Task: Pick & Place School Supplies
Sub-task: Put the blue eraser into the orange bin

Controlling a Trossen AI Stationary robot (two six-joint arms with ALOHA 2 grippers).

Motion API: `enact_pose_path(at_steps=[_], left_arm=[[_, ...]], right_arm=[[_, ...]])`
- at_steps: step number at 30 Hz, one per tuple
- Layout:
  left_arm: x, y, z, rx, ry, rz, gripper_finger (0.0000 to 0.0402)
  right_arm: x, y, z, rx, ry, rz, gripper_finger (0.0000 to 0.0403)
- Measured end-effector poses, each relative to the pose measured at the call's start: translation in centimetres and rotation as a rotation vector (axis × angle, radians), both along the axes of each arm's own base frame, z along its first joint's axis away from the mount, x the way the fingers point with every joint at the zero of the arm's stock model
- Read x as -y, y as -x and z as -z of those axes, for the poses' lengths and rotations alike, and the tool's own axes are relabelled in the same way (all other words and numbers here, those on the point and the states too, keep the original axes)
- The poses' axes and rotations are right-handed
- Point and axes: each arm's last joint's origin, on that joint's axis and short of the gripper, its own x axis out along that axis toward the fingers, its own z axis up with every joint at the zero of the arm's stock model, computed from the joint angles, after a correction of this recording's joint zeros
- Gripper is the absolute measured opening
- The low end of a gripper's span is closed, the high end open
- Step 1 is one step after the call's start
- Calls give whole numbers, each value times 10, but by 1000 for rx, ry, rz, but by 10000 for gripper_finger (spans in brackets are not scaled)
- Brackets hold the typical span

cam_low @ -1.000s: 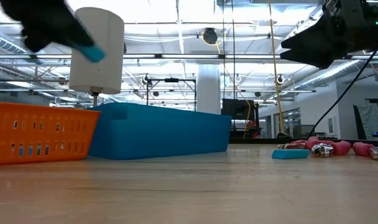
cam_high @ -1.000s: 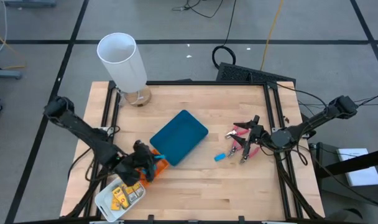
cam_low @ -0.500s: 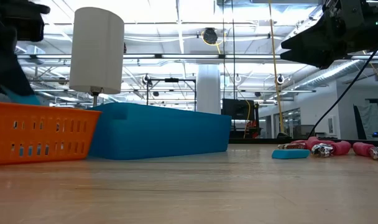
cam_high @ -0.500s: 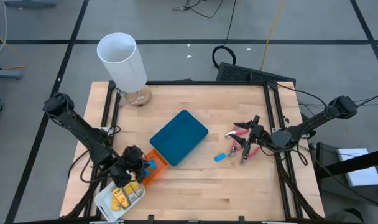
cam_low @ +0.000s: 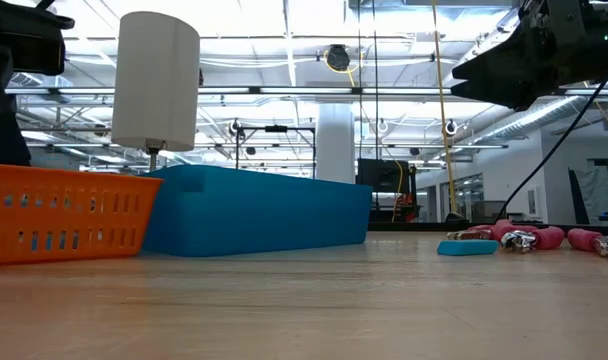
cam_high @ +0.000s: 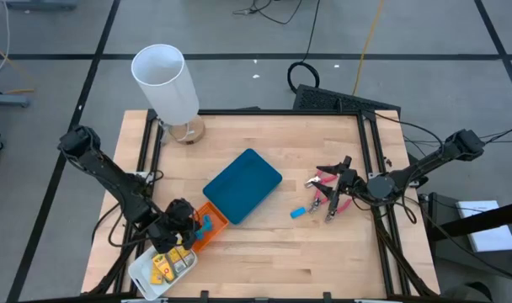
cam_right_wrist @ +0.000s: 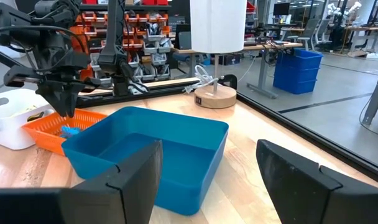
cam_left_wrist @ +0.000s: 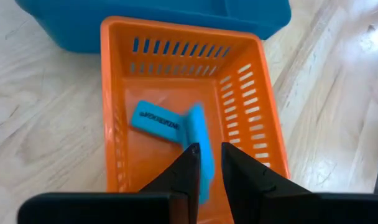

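My left gripper points down into the orange tray, at the near left in the high view. A light-blue piece stands on end in the narrow gap between its fingers, blurred. A second light-blue piece lies flat on the tray floor. A third rests on the table beside the pink-handled scissors. My right gripper hovers level above these, open and holding nothing. Yellow pieces sit in the white tray. My left gripper comes from above. The upright light-blue piece lies close to one finger, and orange floor shows between it and the other finger. I cannot tell whether it touches either finger.
The teal tray sits mid-table, against the orange one. A tall white cylinder on a round wooden foot stands at the far left corner. Bare wood lies along the near edge and between the trays and the scissors.
My left gripper has gone down and toward the table's left edge, carrying the light-blue piece from above the orange tray's rim down inside it. In the low view it has sunk behind the tray's wall. For the last half second it has kept still.
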Motion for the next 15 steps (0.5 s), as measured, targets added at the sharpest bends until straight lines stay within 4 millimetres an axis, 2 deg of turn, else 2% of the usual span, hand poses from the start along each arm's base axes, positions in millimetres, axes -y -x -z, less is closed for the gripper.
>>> enact_pose_path(at_steps=[6, 10, 15], left_arm=[[0, 0, 0, 0, 0, -1, 74], [-1, -1, 0, 13, -17, -6, 109], [-5, -6, -6, 47, -20, 4, 160]], right_arm=[[0, 0, 1, -7, 3, 0, 251], [0, 0, 2, -21, 8, -18, 251], [-5, -5, 9, -78, 21, -134, 251]])
